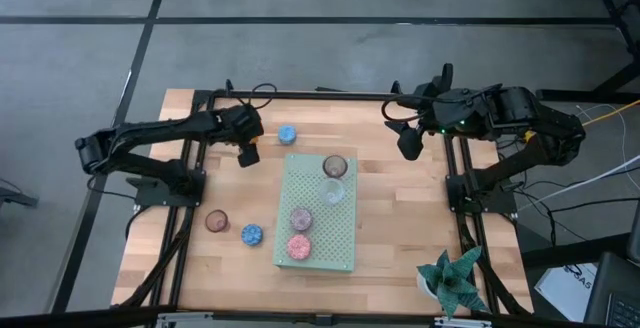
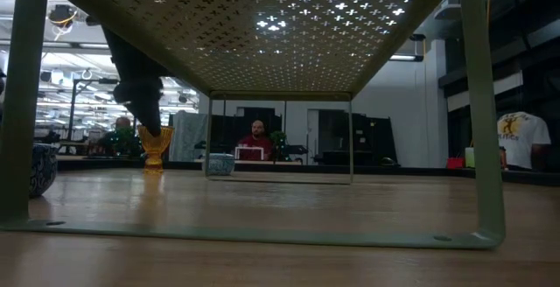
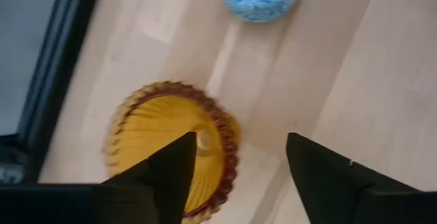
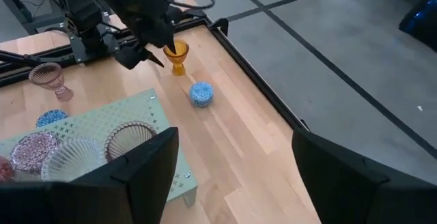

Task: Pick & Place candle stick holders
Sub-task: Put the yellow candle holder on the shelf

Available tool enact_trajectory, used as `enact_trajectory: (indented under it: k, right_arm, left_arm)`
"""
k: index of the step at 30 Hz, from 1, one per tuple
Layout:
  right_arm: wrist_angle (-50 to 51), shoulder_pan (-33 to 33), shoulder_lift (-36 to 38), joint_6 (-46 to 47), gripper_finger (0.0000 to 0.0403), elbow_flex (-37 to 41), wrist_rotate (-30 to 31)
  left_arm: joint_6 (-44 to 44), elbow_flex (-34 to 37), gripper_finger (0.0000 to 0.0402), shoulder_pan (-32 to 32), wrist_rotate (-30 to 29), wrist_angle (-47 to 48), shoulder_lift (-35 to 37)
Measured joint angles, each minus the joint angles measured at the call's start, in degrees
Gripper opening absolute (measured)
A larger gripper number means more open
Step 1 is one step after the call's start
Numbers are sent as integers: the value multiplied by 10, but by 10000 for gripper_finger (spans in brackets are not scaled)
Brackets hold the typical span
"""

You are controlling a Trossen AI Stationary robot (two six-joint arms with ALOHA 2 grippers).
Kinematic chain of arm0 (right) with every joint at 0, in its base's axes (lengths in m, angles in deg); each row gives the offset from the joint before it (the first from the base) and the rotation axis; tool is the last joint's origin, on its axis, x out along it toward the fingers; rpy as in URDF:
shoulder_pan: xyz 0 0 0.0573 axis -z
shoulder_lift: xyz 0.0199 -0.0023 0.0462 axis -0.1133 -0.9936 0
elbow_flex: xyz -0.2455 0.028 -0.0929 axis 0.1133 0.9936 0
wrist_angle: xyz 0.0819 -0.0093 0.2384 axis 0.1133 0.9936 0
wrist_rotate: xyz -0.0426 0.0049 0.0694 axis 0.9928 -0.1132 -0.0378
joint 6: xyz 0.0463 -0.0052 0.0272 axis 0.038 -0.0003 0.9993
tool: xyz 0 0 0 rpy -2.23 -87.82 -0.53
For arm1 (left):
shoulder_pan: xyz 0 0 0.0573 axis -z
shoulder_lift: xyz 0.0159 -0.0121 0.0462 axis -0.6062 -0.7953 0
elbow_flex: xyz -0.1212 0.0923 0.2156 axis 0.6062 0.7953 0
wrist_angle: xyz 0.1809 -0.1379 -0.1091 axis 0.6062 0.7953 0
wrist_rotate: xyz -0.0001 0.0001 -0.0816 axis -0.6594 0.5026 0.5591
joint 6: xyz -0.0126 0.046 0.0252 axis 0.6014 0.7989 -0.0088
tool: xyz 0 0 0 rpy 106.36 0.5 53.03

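Overhead, the wooden table (image 1: pixel 390 238) carries a pale green perforated board (image 1: pixel 345 238) at its centre, with both dark arms reaching in from the far corners. The left gripper (image 3: pixel 235 159) hangs directly above the amber holder (image 3: pixel 147 132), which stands upright on the wood near the table's far left part; the wrist view shows its fingers spread wide, one finger overlapping the amber rim in the picture and the other over bare wood, gripping nothing. Whether a finger touches the glass cannot be told. A blue holder (image 1: pixel 287 134) sits just beside the amber one, between it and the board's far edge. Four holders rest on the board: a brownish one (image 1: pixel 334 166) at the far end, a clear one (image 1: pixel 333 192) just beside it, a mauve one (image 1: pixel 301 218) and a pink one (image 1: pixel 298 247) toward the near end. Off the board, on the near left of the table, stand a stemmed pinkish-brown holder (image 1: pixel 216 220) and a second blue holder (image 1: pixel 251 234), close together. The right gripper (image 4: pixel 232 156) waits over the table's far right part, its fingers parted and empty. A green plant in a white pot (image 1: pixel 452 280) occupies the near right corner.
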Motion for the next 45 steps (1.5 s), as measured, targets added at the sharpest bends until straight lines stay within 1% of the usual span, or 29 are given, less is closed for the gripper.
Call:
enact_trajectory:
  k: [5,12,17,19,22,25,28,34,37,41,45]
  right_arm:
    - [2,0,0,-2,288,0,0]
    - [2,0,0,-3,288,0,0]
    - [2,0,0,-5,288,0,0]
    - [2,0,0,-14,288,0,0]
    - [2,0,0,-15,288,0,0]
    - [-4,0,0,-37,288,0,0]
    - [-29,0,-4,-88,288,0,0]
    - [-114,0,-20,-220,288,-2,-3]
    - [-155,3,-32,-275,288,-5,-34]
    - [-215,16,-44,-336,288,-5,-101]
    - [-252,36,-56,-374,288,-6,-178]
  left_arm:
    - [3,0,154,0,8,1,-20]
    - [-3,0,23,0,6,0,-14]
    - [-4,-4,19,0,13,9,16]
    - [-4,-19,19,0,18,25,33]
    - [-3,-58,19,0,43,44,59]
    - [11,-112,19,0,79,71,81]
    - [12,-183,19,2,98,111,91]
    - [21,-342,19,39,82,221,79]
    - [10,-419,19,69,73,282,56]
    - [-8,-516,19,118,70,350,9]
    - [-13,-592,19,177,72,364,-40]
